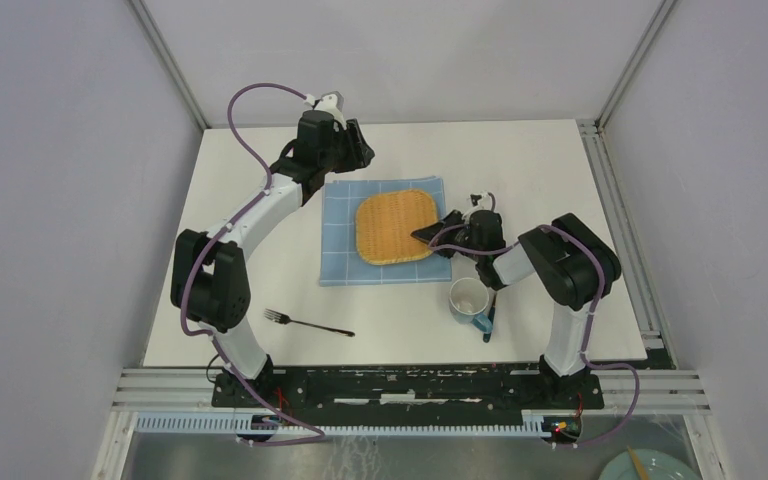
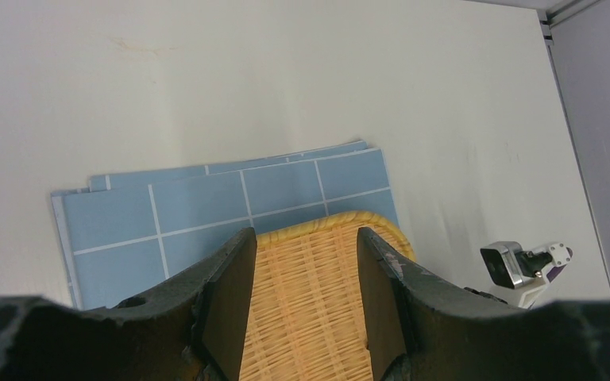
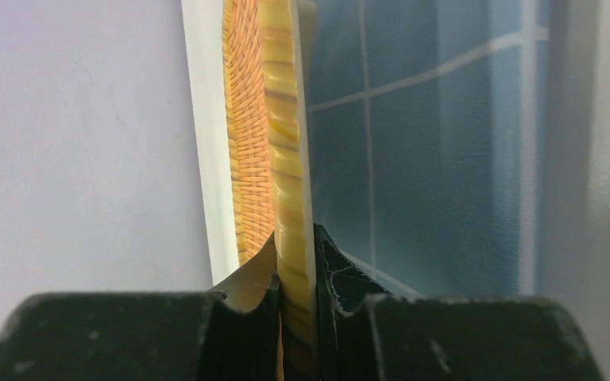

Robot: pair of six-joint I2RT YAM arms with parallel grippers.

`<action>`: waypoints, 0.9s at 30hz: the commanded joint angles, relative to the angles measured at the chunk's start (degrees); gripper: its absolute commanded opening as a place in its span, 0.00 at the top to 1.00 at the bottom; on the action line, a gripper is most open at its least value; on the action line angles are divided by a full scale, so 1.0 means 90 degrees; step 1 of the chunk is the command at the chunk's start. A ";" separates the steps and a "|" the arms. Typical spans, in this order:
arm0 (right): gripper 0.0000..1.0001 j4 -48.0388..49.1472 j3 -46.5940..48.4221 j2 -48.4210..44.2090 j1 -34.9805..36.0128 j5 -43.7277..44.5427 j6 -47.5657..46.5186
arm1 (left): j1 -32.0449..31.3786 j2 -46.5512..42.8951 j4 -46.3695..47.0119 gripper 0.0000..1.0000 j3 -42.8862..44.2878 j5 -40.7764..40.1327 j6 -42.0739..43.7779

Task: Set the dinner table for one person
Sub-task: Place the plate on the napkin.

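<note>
Near-left, the fork (image 1: 308,323) lies on the white surface (image 1: 540,170) that carries everything. Left jaws hover half-open, empty, over the woven tray (image 1: 395,227) on the blue cloth (image 1: 338,250); right jaws pinch the tray's right rim. We reckon a tug could drag the cloth or bump the mug (image 1: 468,298). Tray and mug look empty.

Definitely a robotics lab, not anyone's dining room. The dinner table (image 1: 560,170) is a plain white slab with a left arm (image 1: 260,212) and a right arm (image 1: 570,262) bolted to aluminium rails (image 1: 160,385) along its near edge, purple cables (image 1: 232,108) looping off them. Blank grey panels (image 1: 50,200) in a metal frame (image 1: 165,60) box it all in, and there's a small camera (image 2: 502,264) mounted on a wrist.
</note>
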 commanded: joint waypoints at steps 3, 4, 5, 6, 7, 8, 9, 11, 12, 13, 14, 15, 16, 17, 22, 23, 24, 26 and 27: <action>1.00 0.0763 0.0437 -0.0523 0.0008 -0.0312 -0.0007 | 0.0027 -0.0142 0.0153 0.43 0.0046 0.0078 -0.0109; 1.00 0.0821 0.0451 -0.0485 0.0011 -0.0319 0.0026 | 0.0027 -0.0134 0.0156 0.43 0.0053 0.0087 -0.0116; 1.00 0.0856 0.0464 -0.0442 0.0015 -0.0303 0.0039 | 0.0023 -0.0146 0.0154 0.43 0.0055 0.0091 -0.0118; 1.00 0.0869 0.0472 -0.0408 0.0013 -0.0302 0.0042 | 0.0031 -0.0138 0.0144 0.43 0.0065 0.0098 -0.0118; 1.00 0.0886 0.0503 -0.0371 0.0002 -0.0333 0.0035 | 0.0025 -0.0138 0.0139 0.43 0.0067 0.0098 -0.0118; 1.00 0.0880 0.0534 -0.0339 0.0002 -0.0344 0.0023 | 0.0032 -0.0138 0.0130 0.43 0.0075 0.0094 -0.0110; 1.00 0.0884 0.0555 -0.0306 -0.0005 -0.0347 0.0013 | 0.0031 -0.0153 0.0121 0.43 0.0089 0.0091 -0.0095; 1.00 0.0941 0.0581 -0.0227 -0.0057 -0.0384 0.0020 | 0.0026 -0.0148 0.0092 0.43 0.0096 0.0072 -0.0071; 1.00 0.1010 0.0581 -0.0184 -0.0092 -0.0387 0.0056 | 0.0030 -0.0150 0.0097 0.43 0.0095 0.0070 -0.0061; 1.00 0.1095 0.0568 -0.0131 -0.0141 -0.0400 0.0089 | 0.0032 -0.0143 0.0084 0.43 0.0095 0.0059 -0.0062; 1.00 0.1185 0.0555 -0.0076 -0.0190 -0.0406 0.0140 | 0.0030 -0.0147 0.0079 0.43 0.0095 0.0045 -0.0060; 1.00 0.1292 0.0537 -0.0021 -0.0230 -0.0401 0.0189 | 0.0030 -0.0150 0.0080 0.43 0.0095 0.0054 -0.0060; 1.00 0.1384 0.0533 0.0042 -0.0264 -0.0430 0.0249 | 0.0027 -0.0139 0.0081 0.43 0.0100 0.0051 -0.0060; 1.00 0.1478 0.0533 0.0109 -0.0297 -0.0443 0.0284 | 0.0025 -0.0126 0.0073 0.43 0.0105 0.0051 -0.0060; 1.00 0.1666 0.0655 0.0401 -0.0444 -0.0598 0.0269 | 0.0024 -0.0109 0.0046 0.43 0.0135 0.0067 -0.0031; 1.00 0.1676 0.0688 0.0447 -0.0471 -0.0658 0.0266 | 0.0030 -0.0114 0.0041 0.43 0.0143 0.0062 -0.0030; 1.00 0.1698 0.0713 0.0481 -0.0502 -0.0685 0.0278 | 0.0030 -0.0109 0.0036 0.43 0.0147 0.0060 -0.0027; 1.00 0.1755 0.0750 0.0514 -0.0550 -0.0767 0.0284 | 0.0026 -0.0104 0.0036 0.43 0.0145 0.0051 -0.0021; 1.00 0.1774 0.0751 0.0514 -0.0563 -0.0788 0.0285 | 0.0023 -0.0107 0.0034 0.43 0.0144 0.0049 -0.0016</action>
